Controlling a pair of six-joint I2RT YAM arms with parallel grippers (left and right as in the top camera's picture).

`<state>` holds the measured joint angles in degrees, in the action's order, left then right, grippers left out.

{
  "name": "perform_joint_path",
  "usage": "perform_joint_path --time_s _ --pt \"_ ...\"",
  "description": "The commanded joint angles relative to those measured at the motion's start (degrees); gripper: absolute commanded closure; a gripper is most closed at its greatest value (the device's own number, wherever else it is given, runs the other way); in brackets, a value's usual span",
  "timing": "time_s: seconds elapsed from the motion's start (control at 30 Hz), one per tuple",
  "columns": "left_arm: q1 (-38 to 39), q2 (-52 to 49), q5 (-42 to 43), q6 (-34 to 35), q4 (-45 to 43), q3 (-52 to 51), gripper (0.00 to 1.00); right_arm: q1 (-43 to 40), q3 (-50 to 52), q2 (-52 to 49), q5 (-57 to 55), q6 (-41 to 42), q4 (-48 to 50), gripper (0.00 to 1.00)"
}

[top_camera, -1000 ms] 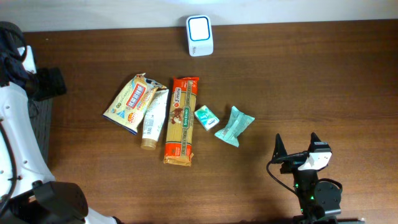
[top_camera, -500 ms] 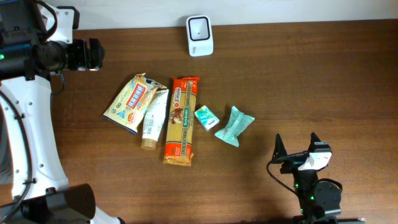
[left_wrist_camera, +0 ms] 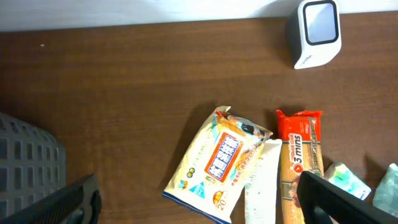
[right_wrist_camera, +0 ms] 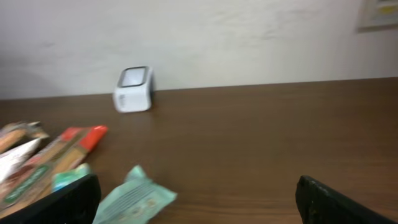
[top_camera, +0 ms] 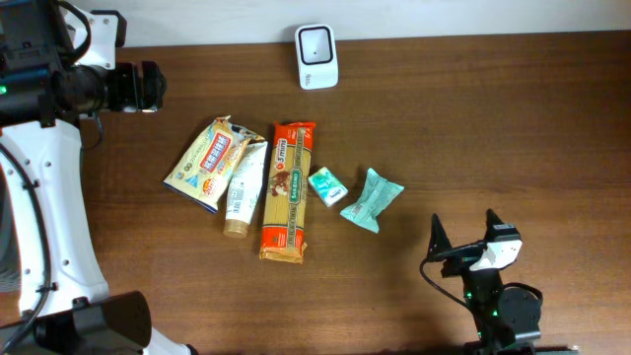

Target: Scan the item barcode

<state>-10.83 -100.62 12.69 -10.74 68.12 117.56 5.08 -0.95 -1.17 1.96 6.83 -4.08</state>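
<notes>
Teal packet point(top_camera: 372, 200) lies near the right pincer point(top_camera: 464, 221), not touching it — spread wide, empty — left pincer point(left_wrist_camera: 199, 202) likewise.

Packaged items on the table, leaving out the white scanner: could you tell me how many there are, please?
5, in a row, left to right: snack bag, tube, pasta pack, small green box, teal packet. None seems hidden.

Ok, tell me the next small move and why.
Probably move the right tool toward the teal packet, its nearest item: the tool stands open and empty, and no item lies by the scanner yet.
</notes>
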Motion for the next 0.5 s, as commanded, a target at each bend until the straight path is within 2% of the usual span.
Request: perform_joint_path --time_s 0.0,0.07,0.13,0.2,0.27,0.3,0.33,0.37,0.4,0.47 --pt "-0.20 0.28 0.87 -0.94 0.09 0.68 0.01 0.42 -6.99 -7.28 8.35 4.90 -0.13 0.01" --pt "-0.20 0.28 0.85 -0.94 0.09 0.68 0.01 0.42 -20.92 -24.61 14.93 5.84 -5.01 0.02" --pt "-0.20 0.28 0.85 -0.94 0.09 0.68 0.01 0.42 -35.67 -41.03 19.12 5.42 -14.80 0.02" --pt "-0.20 0.28 0.87 -0.94 0.09 0.68 0.01 0.42 -52.59 -58.99 19.50 5.42 -29.27 0.02" --pt "-0.20 0.28 0.87 -0.94 0.09 0.68 0.01 0.44 -62.16 -72.15 20.04 4.59 -31.61 0.02" --pt "-0.20 0.28 0.87 -0.94 0.09 0.68 0.01 0.52 -64.61 -77.46 22.32 -2.95 -30.69 0.08" --pt "-0.20 0.28 0.85 -0.94 0.09 0.68 0.01 1.57 -70.12 -85.29 20.85 -7.17 -35.80 0.33" --pt "-0.20 0.28 0.85 -0.96 0.09 0.68 0.01 2.10 -72.11 -87.60 19.69 -7.80 -38.32 0.44" --pt "-0.20 0.28 0.85 -0.96 0.09 0.68 0.01 3.85 -77.15 -93.57 16.87 -8.57 -44.15 0.67" --pt "-0.20 0.28 0.87 -0.96 0.09 0.68 0.01 6.67 -80.98 -100.13 14.91 -7.85 -48.22 0.88"
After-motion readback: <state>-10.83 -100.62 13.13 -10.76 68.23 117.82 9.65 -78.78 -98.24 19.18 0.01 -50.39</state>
